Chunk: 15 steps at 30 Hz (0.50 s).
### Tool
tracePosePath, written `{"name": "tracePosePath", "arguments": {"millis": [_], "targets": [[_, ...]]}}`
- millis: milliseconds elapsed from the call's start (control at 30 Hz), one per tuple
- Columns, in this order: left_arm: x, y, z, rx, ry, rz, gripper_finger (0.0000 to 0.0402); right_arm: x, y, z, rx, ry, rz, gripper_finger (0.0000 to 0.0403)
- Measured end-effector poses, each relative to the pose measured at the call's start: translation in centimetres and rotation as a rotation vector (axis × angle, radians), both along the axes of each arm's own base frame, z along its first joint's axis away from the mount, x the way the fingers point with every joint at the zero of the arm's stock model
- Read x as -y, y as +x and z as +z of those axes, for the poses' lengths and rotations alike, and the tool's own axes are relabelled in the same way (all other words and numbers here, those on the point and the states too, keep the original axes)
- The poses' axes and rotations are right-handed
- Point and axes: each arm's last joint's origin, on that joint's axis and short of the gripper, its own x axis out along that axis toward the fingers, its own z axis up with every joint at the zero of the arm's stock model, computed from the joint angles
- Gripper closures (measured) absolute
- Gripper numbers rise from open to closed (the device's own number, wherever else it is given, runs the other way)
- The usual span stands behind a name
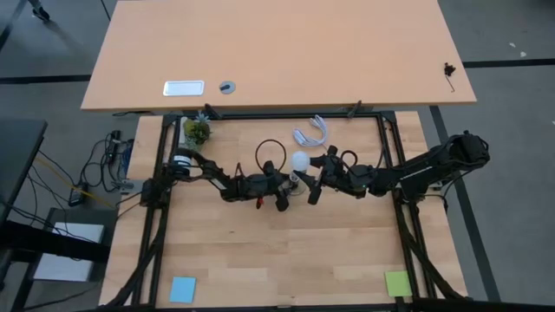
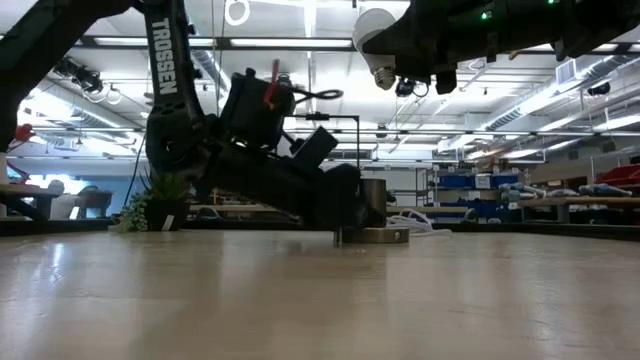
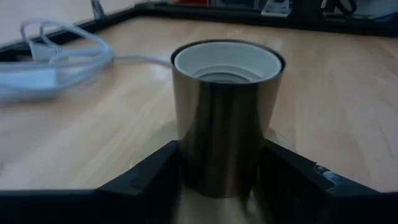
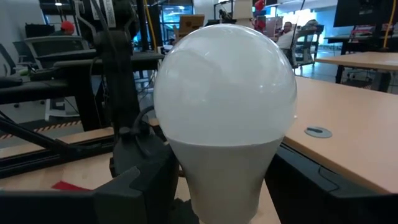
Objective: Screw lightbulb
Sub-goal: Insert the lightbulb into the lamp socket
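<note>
One smooth white pear-shaped lightbulb [image 4: 224, 118], brassy cylindrical socket [image 3: 225, 118].

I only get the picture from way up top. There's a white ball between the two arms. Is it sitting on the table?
Observer: No. In the low view the lightbulb hangs high in the air, held in the right gripper.
Operator: Which way does its screwy end point?
Observer: Mostly down and a little sideways, in the low view.
Operator: What is the other arm doing?
Observer: The left gripper is down at the table with a finger on each side of a shiny metal socket.
Operator: Is anything in the socket?
Observer: No. The left wrist view looks into its white inside, and it is empty.
</note>
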Motion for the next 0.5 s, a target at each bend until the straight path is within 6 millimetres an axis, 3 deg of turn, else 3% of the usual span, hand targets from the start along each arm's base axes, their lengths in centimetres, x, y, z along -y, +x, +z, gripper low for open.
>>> {"name": "tracePosePath", "arguments": {"millis": [167,367,500], "targets": [[0.0,0.0,0.0,0.001,0.010,-0.003,0.0190,0.0,0.0,0.0,-0.003,-0.002,0.000,0.0174],[0.1,0.1,0.1,0.012,-0.005,-0.021,0.0239,-0.1,0.0,0.0,-0.001,-0.004,0.003,0.0174],[0.4,0.2,1.6,0.069,-0.093,-0.129,0.0241,-0.6,-0.1,0.2,0.028,0.018,0.022,0.0174]]}}
